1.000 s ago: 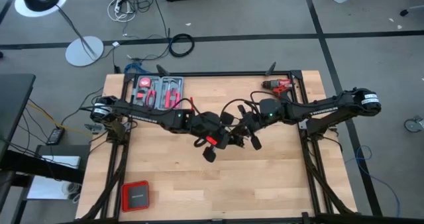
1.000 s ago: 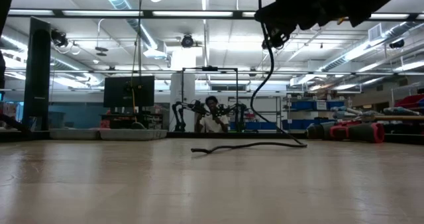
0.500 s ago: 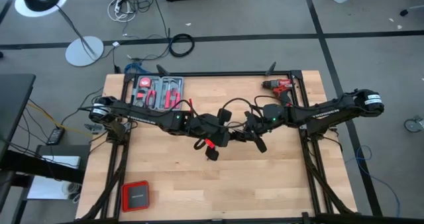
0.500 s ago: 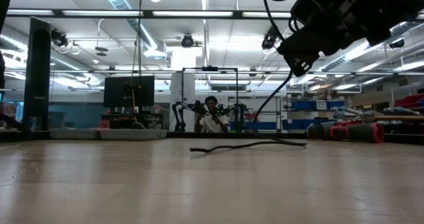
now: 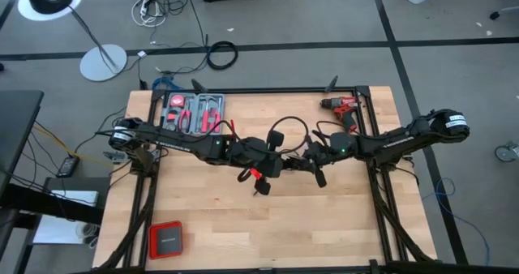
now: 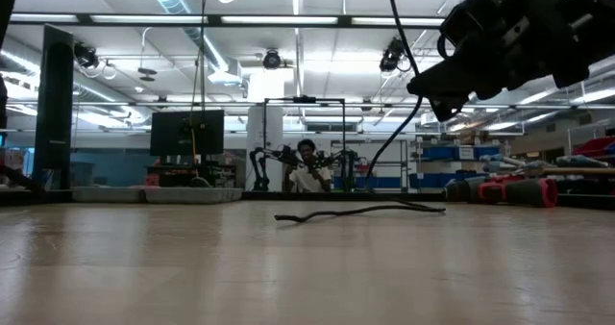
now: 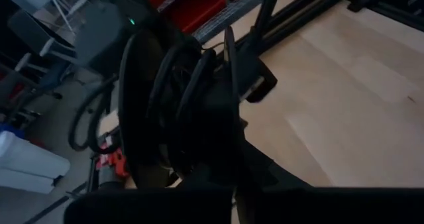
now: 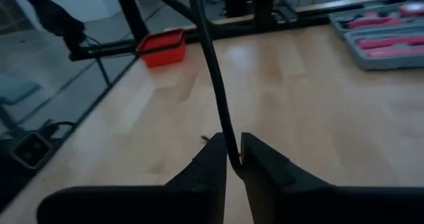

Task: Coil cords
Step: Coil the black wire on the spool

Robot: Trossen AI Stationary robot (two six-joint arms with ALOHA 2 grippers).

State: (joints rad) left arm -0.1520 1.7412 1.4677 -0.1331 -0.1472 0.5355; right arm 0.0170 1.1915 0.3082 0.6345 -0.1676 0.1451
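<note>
Two grippers: we see them meet mid-table.
Cord (image 5: 285, 133): looped between them, tail on wood.
Right gripper (image 8: 233, 159): pinches cord.
Left gripper (image 5: 261, 185): clenched on coils.
Handling: light, floppy; grasp near loops.

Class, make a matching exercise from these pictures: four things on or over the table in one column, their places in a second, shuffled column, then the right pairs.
Things:
1. drill
2. red box
3. tool case
4. cord

Places:
A. near left corner of the table
B. far left corner
C. over the middle, between the two arms
D. far right corner

Pairs: 1-D, 2-A, 3-B, 4-C
</note>
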